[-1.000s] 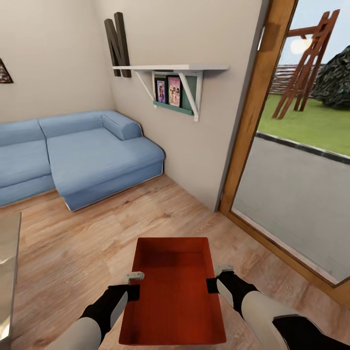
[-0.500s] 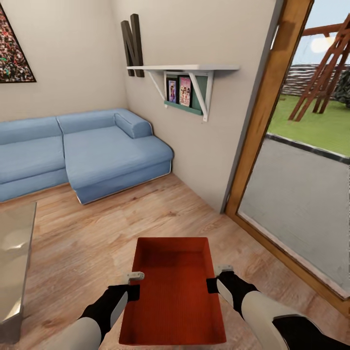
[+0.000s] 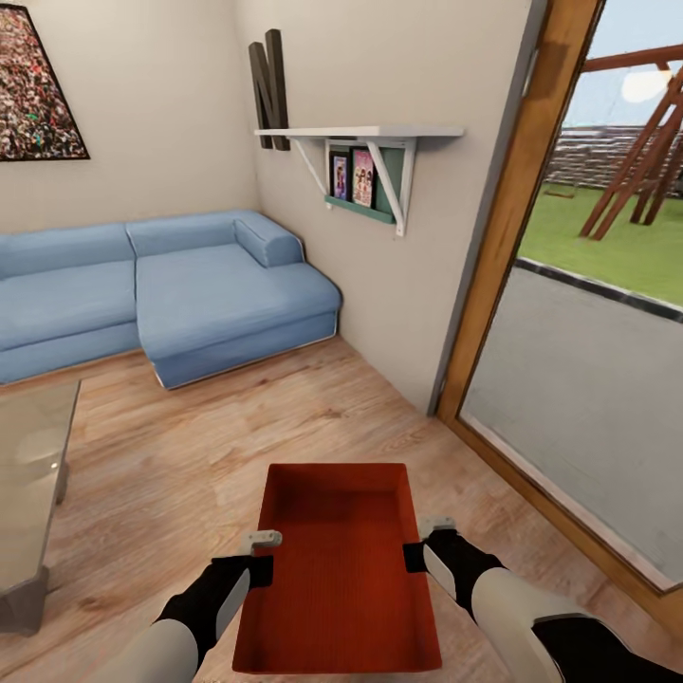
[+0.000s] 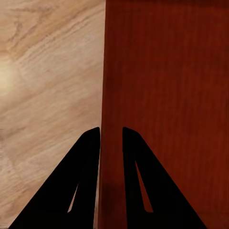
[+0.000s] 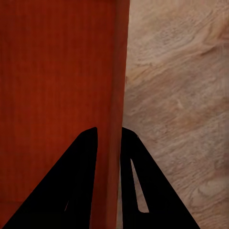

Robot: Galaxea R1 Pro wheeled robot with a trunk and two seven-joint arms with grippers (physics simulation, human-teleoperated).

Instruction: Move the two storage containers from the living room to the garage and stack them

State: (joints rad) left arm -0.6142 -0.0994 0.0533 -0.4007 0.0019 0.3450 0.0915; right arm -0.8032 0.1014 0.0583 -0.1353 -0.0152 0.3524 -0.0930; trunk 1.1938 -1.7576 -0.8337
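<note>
The left gripper (image 3: 256, 558) is clamped on the left wall of a red-orange storage container (image 3: 339, 569), one finger inside the bin and one outside, the gap between them no wider than the wall itself; the right gripper (image 3: 417, 548) pinches the opposite wall the same way, so the container hangs level between the two, held over the wood-plank floor (image 3: 190, 474) of the living room; in the left wrist view the left fingers (image 4: 83, 176) straddle the rim with planks to the outer side, and in the right wrist view the right fingers (image 5: 83, 176) do likewise; beyond the left gripper, off to its outer side, stands a glass table (image 3: 24, 474); farther ahead lies a blue sofa (image 3: 161, 294); ahead of the right gripper rises a wooden door frame (image 3: 503, 218); on the far wall sit a white shelf (image 3: 360, 135) and a dark letter "N" (image 3: 269, 90).
</note>
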